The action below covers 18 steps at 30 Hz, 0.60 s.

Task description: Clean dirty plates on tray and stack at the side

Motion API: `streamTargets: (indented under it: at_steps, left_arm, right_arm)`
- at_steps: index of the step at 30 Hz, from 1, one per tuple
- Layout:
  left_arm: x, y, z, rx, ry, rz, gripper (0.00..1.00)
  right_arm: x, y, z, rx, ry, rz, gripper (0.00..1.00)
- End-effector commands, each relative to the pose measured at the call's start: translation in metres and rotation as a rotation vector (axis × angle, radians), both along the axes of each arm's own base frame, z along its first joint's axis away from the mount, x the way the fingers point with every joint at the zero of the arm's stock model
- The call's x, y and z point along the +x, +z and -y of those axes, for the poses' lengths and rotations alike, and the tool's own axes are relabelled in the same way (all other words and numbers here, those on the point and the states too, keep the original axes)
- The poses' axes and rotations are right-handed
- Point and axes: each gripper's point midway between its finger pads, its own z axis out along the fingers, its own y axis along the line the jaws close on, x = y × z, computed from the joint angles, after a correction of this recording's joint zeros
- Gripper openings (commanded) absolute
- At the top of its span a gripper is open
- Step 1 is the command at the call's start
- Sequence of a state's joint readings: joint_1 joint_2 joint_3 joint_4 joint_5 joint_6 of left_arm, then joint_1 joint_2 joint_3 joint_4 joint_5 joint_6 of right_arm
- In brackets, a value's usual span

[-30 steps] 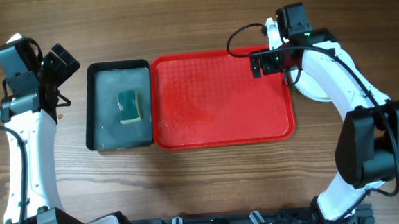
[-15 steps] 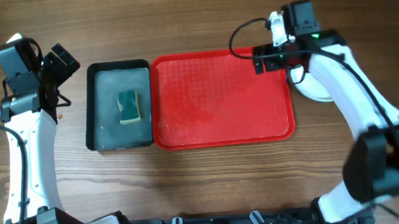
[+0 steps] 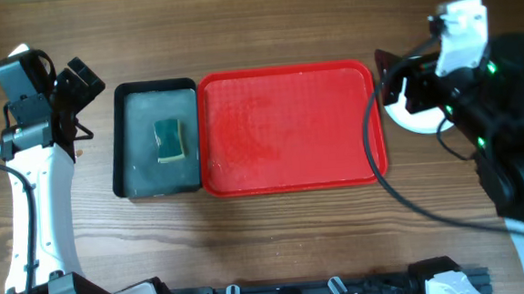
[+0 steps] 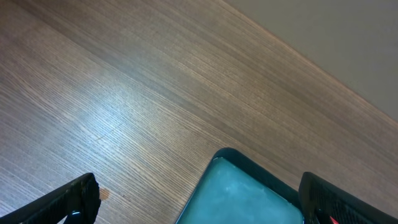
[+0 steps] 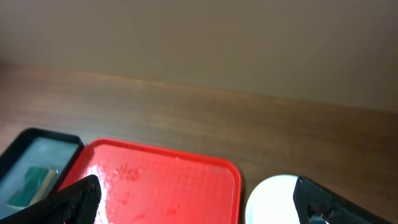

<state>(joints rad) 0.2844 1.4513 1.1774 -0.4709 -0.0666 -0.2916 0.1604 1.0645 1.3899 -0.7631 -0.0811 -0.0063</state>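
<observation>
Plates: stacked at table's right edge, just beside bare tray. Right claw: released, above stack's left rim, nearer. Left claw: released, far off.

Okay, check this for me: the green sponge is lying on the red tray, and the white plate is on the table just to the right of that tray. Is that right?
Not quite. The green sponge lies in the black tray, which sits left of the red tray, not on the red tray itself. The rest holds: the white plate is on the table just right of the red tray. The overhead view shows this.
</observation>
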Motion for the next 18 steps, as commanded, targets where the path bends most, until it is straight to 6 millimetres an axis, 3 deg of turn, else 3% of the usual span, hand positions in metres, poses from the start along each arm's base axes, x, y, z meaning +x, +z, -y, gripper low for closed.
streamTargets:
  at_steps: [1, 5, 9, 13, 18]
  left_arm:
    - [-0.002, 0.009, -0.004, 0.007, 0.02, 0.023, 1.0]
    - [-0.002, 0.009, -0.004, 0.007, 0.02, 0.023, 1.0]
    - [-0.002, 0.009, -0.004, 0.007, 0.02, 0.023, 1.0]
    - [-0.002, 0.009, -0.004, 0.007, 0.02, 0.023, 1.0]
    - [-0.002, 0.009, -0.004, 0.007, 0.02, 0.023, 1.0]
  right_arm:
    - [-0.023, 0.02, 0.006, -0.006, -0.001, 0.079, 1.0]
    - [-0.058, 0.024, 0.014, 0.003, -0.015, 0.171, 1.0]
    - [-0.092, -0.001, 0.025, 0.031, -0.037, 0.324, 1.0]
    - [-0.103, -0.017, 0.034, 0.052, -0.067, 0.56, 1.0]
    - [-0.105, -0.055, 0.029, 0.067, -0.016, 0.772, 1.0]
